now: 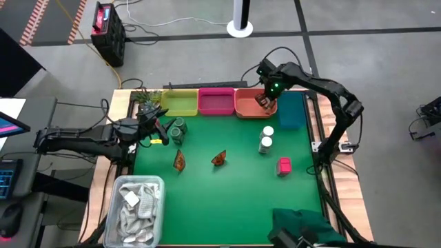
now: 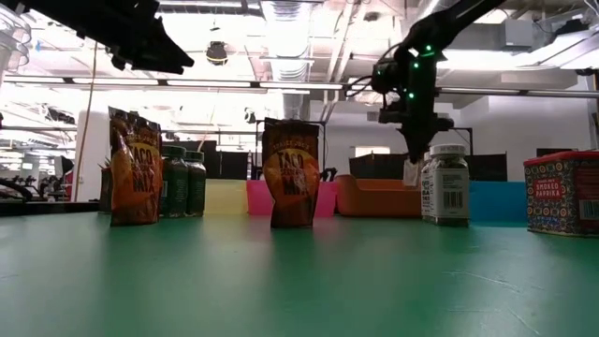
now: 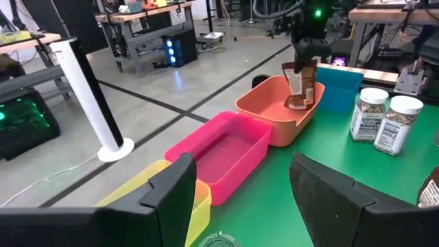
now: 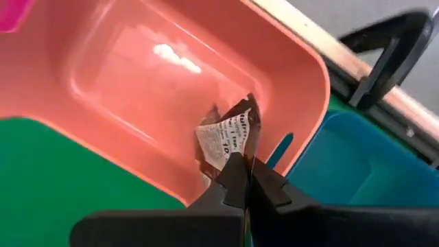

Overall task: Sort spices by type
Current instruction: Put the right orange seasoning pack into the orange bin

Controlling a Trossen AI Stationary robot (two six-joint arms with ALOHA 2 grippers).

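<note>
Bright ceiling lights (image 2: 281,37) flood the room and blow out to white in the low view, leaving the packets (image 2: 290,173) and jars there dark against the glow. The green table (image 1: 227,193) is evenly lit from overhead with only soft, short shadows. A white glare patch sits on the orange tray (image 4: 171,55) floor, and the near fingers (image 3: 171,199) look perhaps slightly soft.

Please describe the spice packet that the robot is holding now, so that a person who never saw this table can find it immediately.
Look at the row of four coloured trays along the far edge of the green table and find the orange tray, third from the left. The right hand hangs over it, shut on the held packet. Unlike the two matching packets standing on the mat, this one is lifted off the table.
</note>
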